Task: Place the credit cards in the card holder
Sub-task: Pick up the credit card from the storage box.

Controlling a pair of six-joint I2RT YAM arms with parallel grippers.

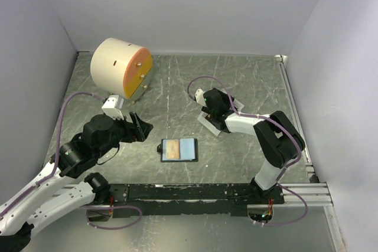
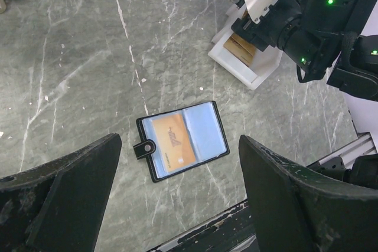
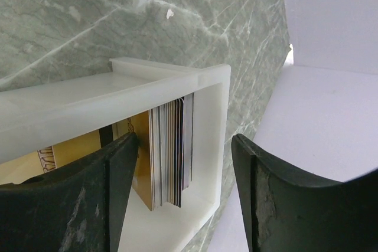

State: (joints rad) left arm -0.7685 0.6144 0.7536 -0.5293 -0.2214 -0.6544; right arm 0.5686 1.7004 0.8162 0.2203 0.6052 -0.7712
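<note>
The black card holder lies open flat on the table, an orange-tan credit card in its left pocket and a blue face in its right. My left gripper hangs open to the left of it, holding nothing. A stack of credit cards stands on edge in the white tray, with a gold-brown card at its left side. My right gripper is open astride that stack. Its left finger is inside the tray beside the gold-brown card, and its right finger is outside the tray's end wall.
A big cream cylinder with an orange face stands at the back left. The white tray sits right of centre under the right arm. Grey walls close in the table on three sides. A black rail runs along the near edge.
</note>
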